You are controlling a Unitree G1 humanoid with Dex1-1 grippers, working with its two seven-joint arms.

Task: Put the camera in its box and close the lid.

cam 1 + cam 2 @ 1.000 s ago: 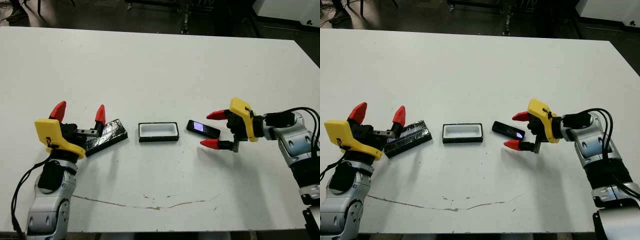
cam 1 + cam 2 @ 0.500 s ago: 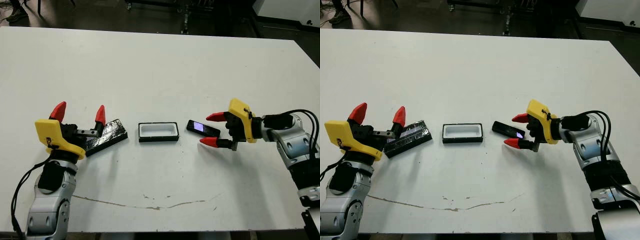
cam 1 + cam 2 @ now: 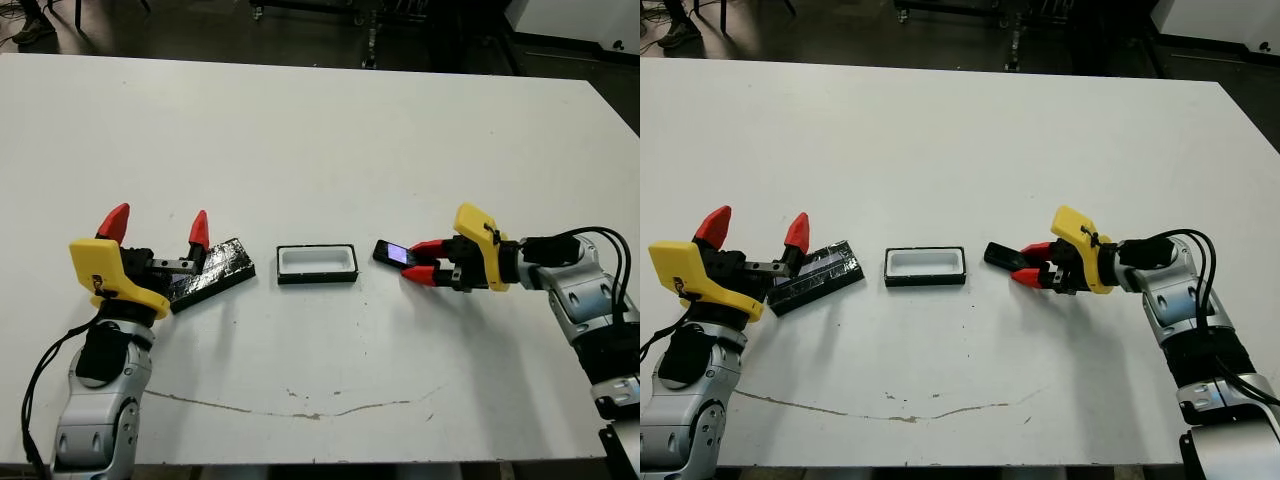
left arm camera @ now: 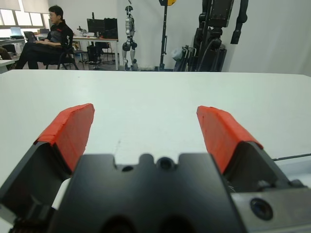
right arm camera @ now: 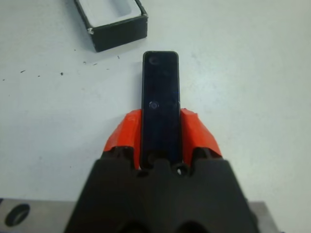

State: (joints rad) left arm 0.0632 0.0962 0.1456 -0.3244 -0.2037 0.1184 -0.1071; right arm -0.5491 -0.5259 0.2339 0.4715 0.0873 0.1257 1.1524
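lid (image 3: 212,270) left | box (image 3: 317,264) centre | camera (image 3: 394,253) right

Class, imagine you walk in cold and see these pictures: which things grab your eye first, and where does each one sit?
First, the right gripper, its red fingers shut on the camera at the table's right, just right of the open white-lined box at the middle. Then the left gripper at the left, fingers spread wide, right beside the glossy black lid lying on the white table.
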